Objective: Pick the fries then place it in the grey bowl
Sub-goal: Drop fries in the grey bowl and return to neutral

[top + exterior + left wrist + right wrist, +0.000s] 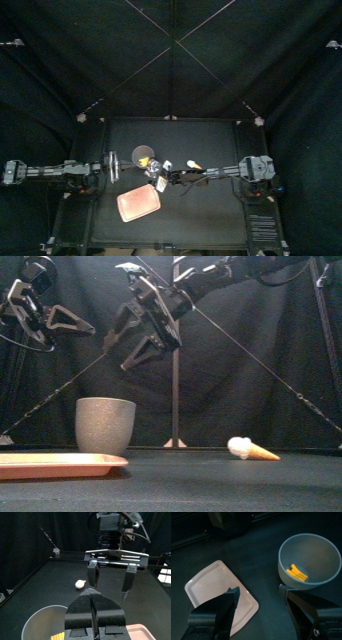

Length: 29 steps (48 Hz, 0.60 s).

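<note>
Since the fries (298,572) already sit inside the grey bowl (308,547), I read the place step as done and see nothing left to pick. The sticks lie side by side on the bowl floor with their long axis flat, not standing up. Right claw (259,590) has its jaws apart and empty. It hangs high over the worktop (201,481), offset from the bowl mouth toward the pink tray (211,582). On the top view's clock face the bowl is at about 11 o'clock from that claw, close by, so the fries are below it and a little back-left, not straight under it. Left claw (91,592) has its jaws together with nothing visible between them. It's also up high, and the bowl sits roughly 2 o'clock from it, just below. Both arms are near the bowl and I can't call which is closer. The tray lies at 6 o'clock of the bowl. The ice-cream cone toy (250,449) lies on its side at about 3 o'clock, well apart and out of the way. My call is a straight lift to clear the right arm. A sideways sweep toward 11 o'clock risks clipping the bowl rim.
</note>
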Tool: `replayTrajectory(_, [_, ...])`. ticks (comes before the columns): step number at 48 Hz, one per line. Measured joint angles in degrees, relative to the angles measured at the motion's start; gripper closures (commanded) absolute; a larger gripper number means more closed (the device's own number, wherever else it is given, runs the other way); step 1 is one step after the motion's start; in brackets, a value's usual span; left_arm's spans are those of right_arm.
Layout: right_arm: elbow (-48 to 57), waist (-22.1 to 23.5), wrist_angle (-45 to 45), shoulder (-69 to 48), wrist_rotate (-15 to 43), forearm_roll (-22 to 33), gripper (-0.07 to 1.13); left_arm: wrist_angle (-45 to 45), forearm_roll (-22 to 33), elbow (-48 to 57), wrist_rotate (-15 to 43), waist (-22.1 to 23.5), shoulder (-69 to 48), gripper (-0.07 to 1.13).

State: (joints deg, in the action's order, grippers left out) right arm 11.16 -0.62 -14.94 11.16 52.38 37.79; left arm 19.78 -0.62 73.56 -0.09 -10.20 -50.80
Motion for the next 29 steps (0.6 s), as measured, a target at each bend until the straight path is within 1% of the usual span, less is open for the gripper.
replayTrajectory(10, [7.65, -0.09, 6.68, -6.06, 0.09, -2.81, 0.1, -0.18, 0.0, 0.44, 0.18, 0.0, 0.0, 1.07])
replayTrajectory(18, [13.71, 0.35, 9.58, -10.81, 0.0, -3.43, 0.1, -0.18, 0.0, 0.44, 0.18, 0.0, 0.0, 1.07])
replayTrajectory(24, [17.58, 2.81, 11.34, -14.15, 0.09, -3.52, 0.1, -0.18, 0.0, 0.44, 0.18, 0.0, 0.0, 1.07])
replayTrajectory(29, [21.53, 6.15, 13.97, -17.75, 0.09, -3.52, 0.1, -0.18, 0.0, 0.62, 0.18, 0.09, 0.0, 1.07])
